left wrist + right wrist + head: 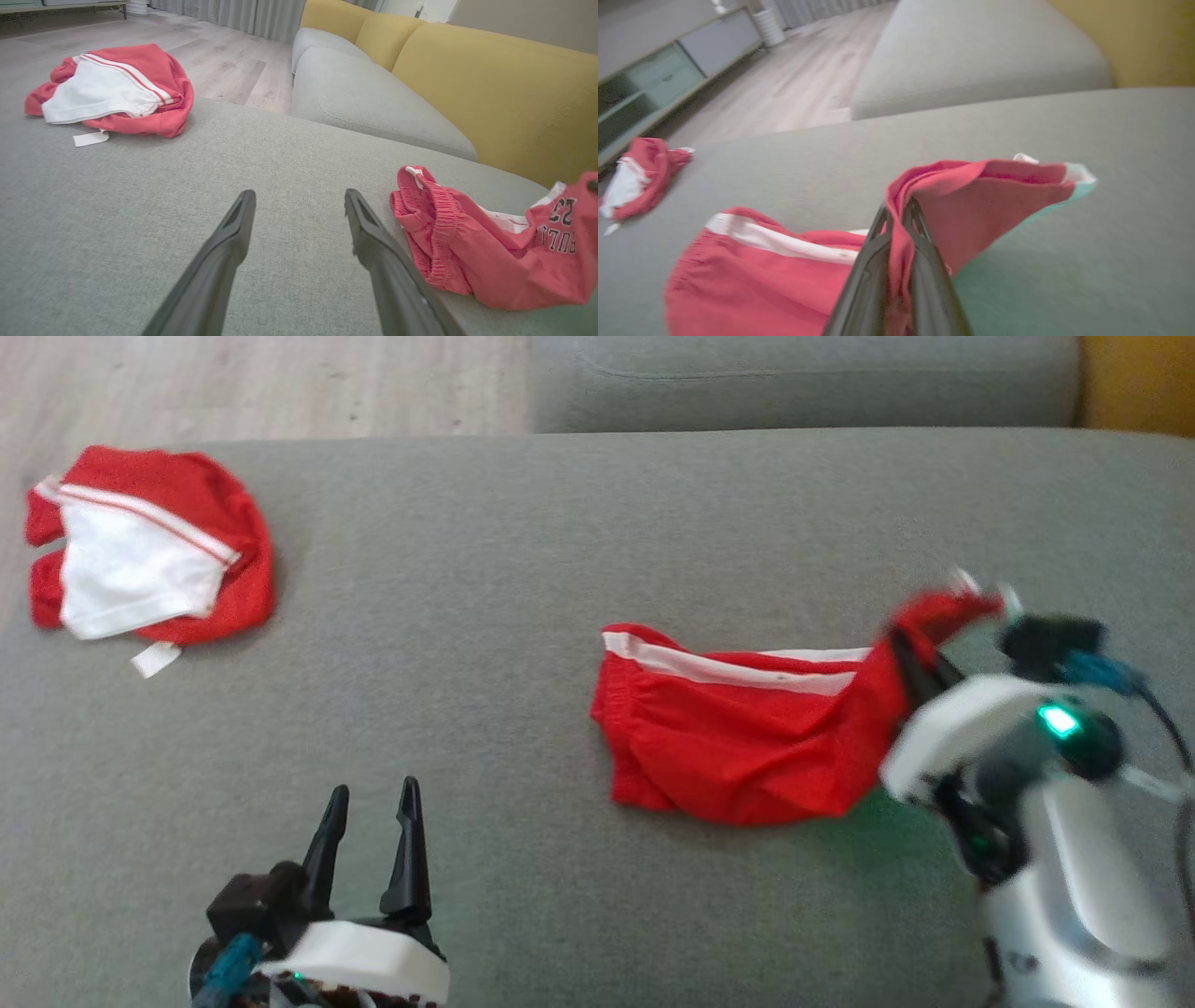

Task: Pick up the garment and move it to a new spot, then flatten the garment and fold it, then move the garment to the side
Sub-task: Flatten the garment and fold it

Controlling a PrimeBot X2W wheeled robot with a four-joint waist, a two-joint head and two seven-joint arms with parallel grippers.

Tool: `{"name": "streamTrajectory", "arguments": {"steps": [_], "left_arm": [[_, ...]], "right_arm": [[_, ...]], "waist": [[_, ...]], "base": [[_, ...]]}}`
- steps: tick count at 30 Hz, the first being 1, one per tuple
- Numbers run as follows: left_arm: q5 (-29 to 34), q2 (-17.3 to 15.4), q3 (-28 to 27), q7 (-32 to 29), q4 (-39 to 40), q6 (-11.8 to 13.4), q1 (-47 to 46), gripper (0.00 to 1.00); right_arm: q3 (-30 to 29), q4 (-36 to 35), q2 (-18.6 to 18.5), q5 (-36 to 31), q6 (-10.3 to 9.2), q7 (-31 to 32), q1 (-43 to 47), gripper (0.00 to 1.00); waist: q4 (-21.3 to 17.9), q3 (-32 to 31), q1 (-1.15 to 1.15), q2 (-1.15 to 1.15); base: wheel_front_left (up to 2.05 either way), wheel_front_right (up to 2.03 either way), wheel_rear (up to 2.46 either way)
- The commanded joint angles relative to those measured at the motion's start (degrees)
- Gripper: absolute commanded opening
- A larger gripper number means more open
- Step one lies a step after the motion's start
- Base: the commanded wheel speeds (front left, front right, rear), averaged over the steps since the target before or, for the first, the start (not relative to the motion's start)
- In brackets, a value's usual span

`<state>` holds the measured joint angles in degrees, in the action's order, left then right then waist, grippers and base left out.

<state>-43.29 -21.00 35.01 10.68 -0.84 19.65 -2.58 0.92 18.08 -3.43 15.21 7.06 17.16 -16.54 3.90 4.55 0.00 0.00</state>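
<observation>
- Right end effector: jaws pressed together on a fold of the shorts at their right end. That end is lifted clear of the seat, and the rest of the cloth lies on it.
- Left end effector: fingers spread wide and holding nothing, low over bare seat at the near left.
- Location of the shorts: right of centre on the grey seat, well apart from a second garment (red and white, bunched) at the far left edge.
- Long axis: runs left to right across the head view, from the gathered waistband at the free end to the pinched end, with the white stripe along the far edge.
- Governing relation: the shorts lie to the right of the left end effector and slightly beyond it, waistband end towards it. The left arm is thus the nearer one to the free end, while the right arm already has the other.
- Judgement: the cloth is creased and not yet flattened. The right arm alone is moving its end of the cloth, while the left end effector stays empty.
</observation>
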Motion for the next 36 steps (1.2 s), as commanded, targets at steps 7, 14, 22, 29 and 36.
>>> {"name": "streamTrajectory", "arguments": {"steps": [7,14,22,29,36], "left_arm": [[0.35,0.05,-1.80,0.74,1.10,-0.06,-3.36,1.00],[0.09,0.24,-2.04,1.25,0.82,-0.06,-3.03,1.00],[-0.18,0.18,-2.32,1.69,0.57,0.04,-2.32,1.00],[0.02,0.21,-1.49,1.43,0.58,-0.20,-2.37,1.00],[0.23,0.64,-0.07,1.05,0.55,-0.34,-1.90,1.00]], "right_arm": [[16.38,-1.57,0.54,6.16,0.43,0.38,-6.78,0.00],[26.59,3.38,0.55,5.09,0.43,1.85,-5.16,0.00],[28.52,3.51,0.55,3.54,0.43,2.02,-3.10,0.34],[29.85,-0.14,0.55,4.86,0.43,-0.51,-0.90,1.00],[25.44,-5.41,0.55,3.85,0.43,-5.22,2.44,1.00]], "waist": [[4.26,-0.23,0.00,0.00],[6.53,0.04,0.00,0.00],[6.02,-0.31,0.00,0.00],[4.65,-1.01,0.00,0.00],[3.87,-2.01,0.00,0.00]], "base": [[0.00,0.00,0.00],[0.00,0.00,0.00],[0.00,0.00,0.00],[0.00,0.00,0.00],[0.00,0.00,0.00]]}}
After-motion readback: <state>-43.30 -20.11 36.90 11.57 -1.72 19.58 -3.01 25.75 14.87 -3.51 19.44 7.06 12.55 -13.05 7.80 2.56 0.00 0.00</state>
